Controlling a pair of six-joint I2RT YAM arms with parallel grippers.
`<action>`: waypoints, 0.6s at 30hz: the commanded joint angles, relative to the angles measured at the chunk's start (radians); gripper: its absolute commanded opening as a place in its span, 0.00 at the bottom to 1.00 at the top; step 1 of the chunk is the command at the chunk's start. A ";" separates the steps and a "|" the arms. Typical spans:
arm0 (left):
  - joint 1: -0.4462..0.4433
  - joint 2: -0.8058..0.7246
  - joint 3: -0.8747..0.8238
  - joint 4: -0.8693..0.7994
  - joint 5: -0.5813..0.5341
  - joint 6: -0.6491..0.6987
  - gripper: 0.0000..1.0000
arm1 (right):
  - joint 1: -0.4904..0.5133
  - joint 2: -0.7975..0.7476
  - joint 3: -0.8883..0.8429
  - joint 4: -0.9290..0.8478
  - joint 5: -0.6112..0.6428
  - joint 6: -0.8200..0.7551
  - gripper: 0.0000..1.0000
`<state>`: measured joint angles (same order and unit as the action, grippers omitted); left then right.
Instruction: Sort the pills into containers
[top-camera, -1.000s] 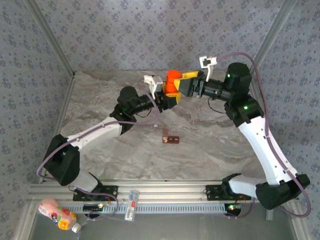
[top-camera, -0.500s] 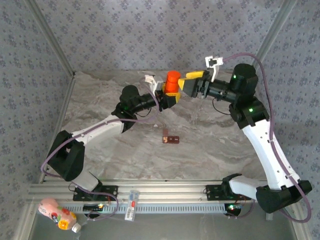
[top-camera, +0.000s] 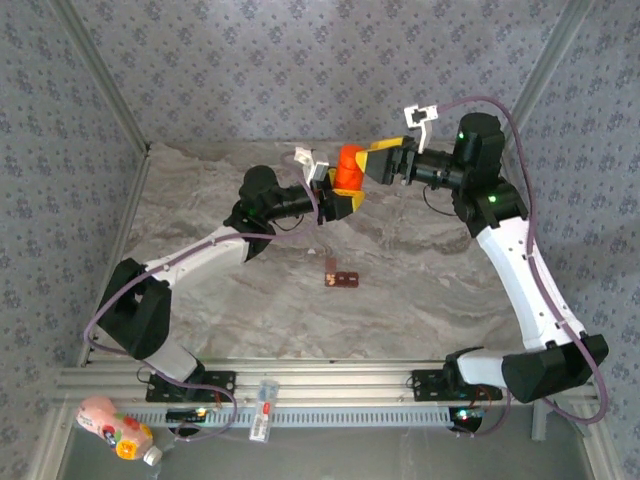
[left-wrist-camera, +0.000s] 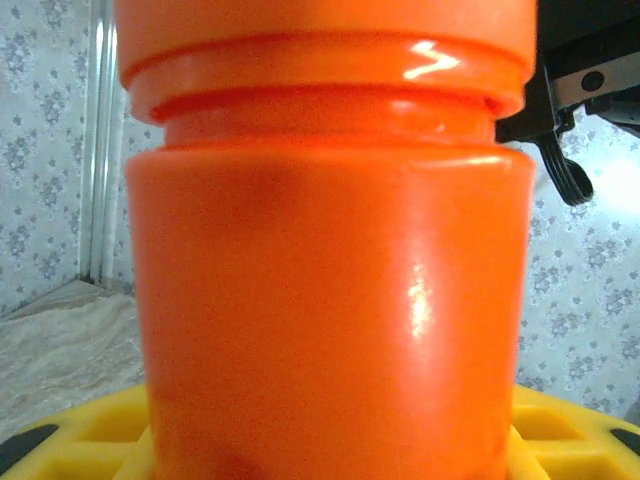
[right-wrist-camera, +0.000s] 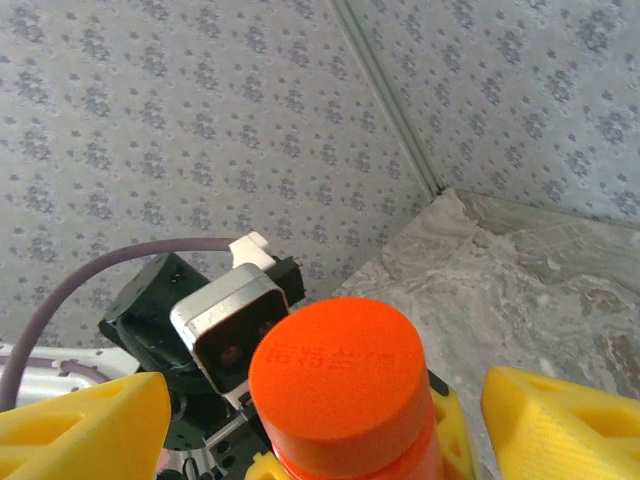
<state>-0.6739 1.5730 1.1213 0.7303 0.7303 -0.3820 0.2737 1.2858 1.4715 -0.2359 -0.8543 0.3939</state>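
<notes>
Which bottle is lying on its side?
The pink bottle with the yellow-orange end, near the left arm's base. The bright orange cylindrical bottle is held off the table by the left arm's yellow fingers.

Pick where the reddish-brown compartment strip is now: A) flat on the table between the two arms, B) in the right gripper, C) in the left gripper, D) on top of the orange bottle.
A: the top view shows the compartment strip lying flat on the marble table, near its middle.
</notes>
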 joint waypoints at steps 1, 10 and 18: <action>0.004 0.002 0.052 0.047 0.043 -0.019 0.00 | 0.011 0.016 0.044 0.006 -0.054 -0.030 0.83; 0.003 0.002 0.063 0.044 0.054 -0.020 0.00 | 0.028 0.041 0.053 -0.010 -0.044 -0.041 0.79; 0.001 0.001 0.063 0.043 0.055 -0.020 0.00 | 0.030 0.044 0.052 -0.012 -0.046 -0.041 0.51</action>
<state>-0.6739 1.5749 1.1362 0.7300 0.7639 -0.3946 0.2974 1.3296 1.4918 -0.2451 -0.8799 0.3565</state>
